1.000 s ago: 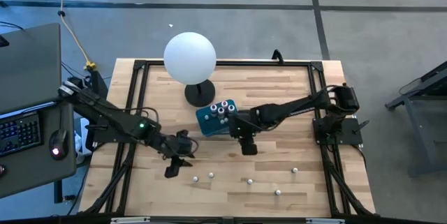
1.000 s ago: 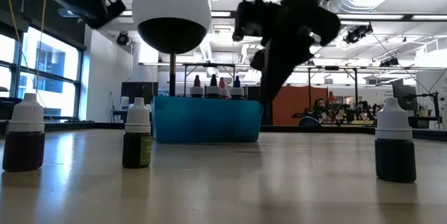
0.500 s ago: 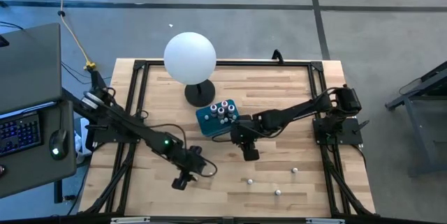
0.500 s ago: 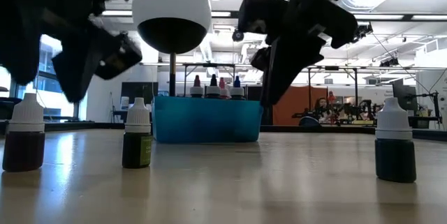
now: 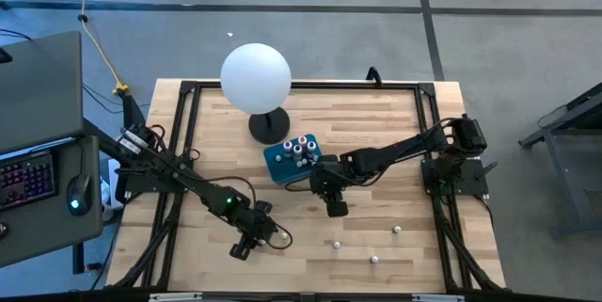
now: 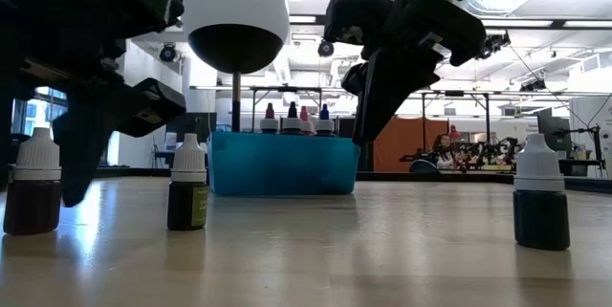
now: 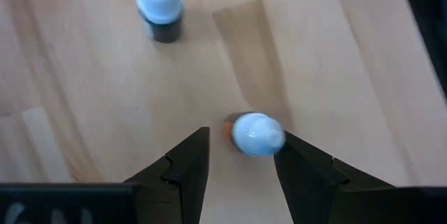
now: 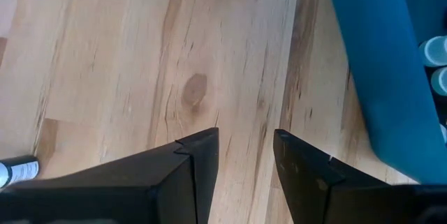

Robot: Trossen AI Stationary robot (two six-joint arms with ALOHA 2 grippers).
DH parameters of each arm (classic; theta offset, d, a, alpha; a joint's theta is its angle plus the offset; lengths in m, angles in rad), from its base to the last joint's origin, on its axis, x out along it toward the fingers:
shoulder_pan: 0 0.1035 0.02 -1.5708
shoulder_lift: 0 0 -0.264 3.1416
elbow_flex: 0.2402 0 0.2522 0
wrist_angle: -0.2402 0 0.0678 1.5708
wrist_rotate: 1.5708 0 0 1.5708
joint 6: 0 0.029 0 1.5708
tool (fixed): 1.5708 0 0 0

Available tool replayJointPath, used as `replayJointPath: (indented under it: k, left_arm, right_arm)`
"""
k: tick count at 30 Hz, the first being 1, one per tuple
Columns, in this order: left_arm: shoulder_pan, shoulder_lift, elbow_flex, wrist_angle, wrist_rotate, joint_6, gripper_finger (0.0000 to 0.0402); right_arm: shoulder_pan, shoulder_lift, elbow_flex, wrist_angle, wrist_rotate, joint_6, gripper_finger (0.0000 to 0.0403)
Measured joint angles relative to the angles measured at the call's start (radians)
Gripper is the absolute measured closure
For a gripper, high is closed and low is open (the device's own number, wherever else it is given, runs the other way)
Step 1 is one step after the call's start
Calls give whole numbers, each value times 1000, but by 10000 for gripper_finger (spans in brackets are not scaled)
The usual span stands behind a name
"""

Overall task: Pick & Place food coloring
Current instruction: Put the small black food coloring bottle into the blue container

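Small dropper bottles with white caps stand scattered on the wooden table near its near edge (image 5: 336,243), (image 5: 374,259), (image 5: 398,230). Several more stand in the teal box (image 5: 292,159). My left gripper (image 5: 252,241) is open and low over the table. In the left wrist view a white-capped bottle (image 7: 257,133) stands between its fingertips (image 7: 243,140), and a second bottle (image 7: 159,8) stands farther off. My right gripper (image 5: 334,206) hangs open above bare wood beside the teal box (image 8: 391,77). My left gripper comes from above with its fingers on either side of the bottle's white cap (image 7: 269,135). The cap sits close against one finger (image 7: 300,165). Whether they touch I cannot tell. The bottle stands on the table.
A large white ball lamp (image 5: 256,77) on a dark foot stands behind the teal box. A black frame runs round the table (image 5: 188,151). In the low view three bottles stand in front (image 6: 33,183), (image 6: 188,183), (image 6: 540,192). A bottle (image 8: 17,172) shows at the edge of the right wrist view.
My left gripper has moved toward the table's near edge and a little to the right, and has come down over the two bottles that stood there. It now partly hides them in the high view. My right gripper has shifted slightly toward the near edge.
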State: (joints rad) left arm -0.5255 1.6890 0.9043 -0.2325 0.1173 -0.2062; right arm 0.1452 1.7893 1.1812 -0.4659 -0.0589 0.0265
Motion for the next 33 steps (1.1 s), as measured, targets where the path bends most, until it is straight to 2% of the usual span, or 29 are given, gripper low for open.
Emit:
replayJointPath:
  k: [12,15,22,26,30,33]
  left_arm:
    - [2,1,0,27,-18,53,250]
    - [2,1,0,69,-14,68,270]
    - [2,-2,1,51,-10,72,335]
    - [2,-9,1,47,-21,72,351]
    - [16,-20,29,-6,-66,72,338]
    - [37,-29,115,-174,-113,76,329]
  right_arm:
    - [-1,0,0,17,8,0,272]
    - [-1,0,0,17,8,0,272]
    - [-1,0,0,16,8,0,272]
    - [0,0,0,16,5,24,272]
    - [0,-21,0,-15,-16,147,278]
    - [1,-64,2,-74,-32,241,286]
